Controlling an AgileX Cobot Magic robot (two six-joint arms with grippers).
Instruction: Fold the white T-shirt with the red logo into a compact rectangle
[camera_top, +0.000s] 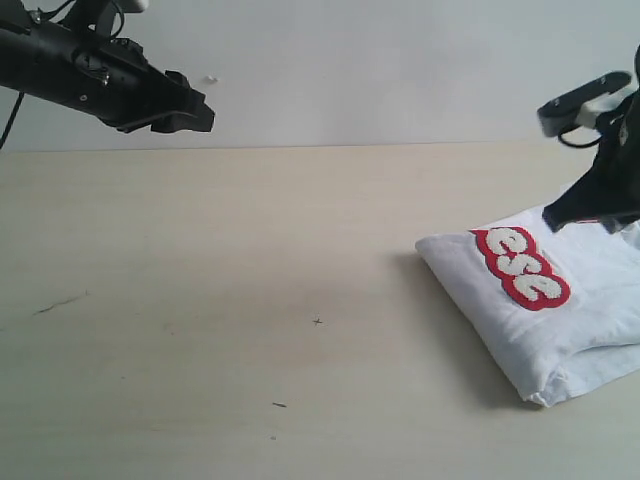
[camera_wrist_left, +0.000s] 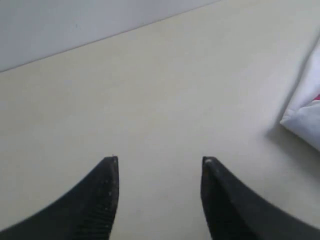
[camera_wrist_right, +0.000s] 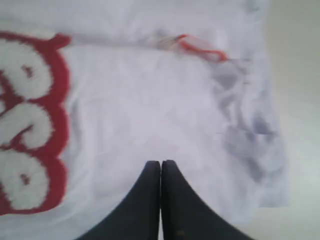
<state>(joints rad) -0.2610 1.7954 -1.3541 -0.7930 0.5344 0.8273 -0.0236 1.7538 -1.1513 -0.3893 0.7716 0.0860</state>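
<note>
At the right edge of the table (camera_top: 250, 300), the white T-shirt (camera_top: 545, 330) lies folded into a thick bundle, red logo (camera_top: 520, 267) on top. The right gripper (camera_wrist_right: 161, 164) hovers over it, clenched on nothing. The left gripper (camera_wrist_left: 160, 161) hangs well apart, jaws parted and empty. Folding looks nearly finished.

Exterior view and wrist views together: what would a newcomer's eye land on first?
The white T-shirt lies folded into a bundle at the right side of the exterior view, its red-and-white chest patch facing up. The right gripper is shut over the fabric beside that patch. The left gripper hangs open above bare table, far to the left and away from the shirt.
</note>
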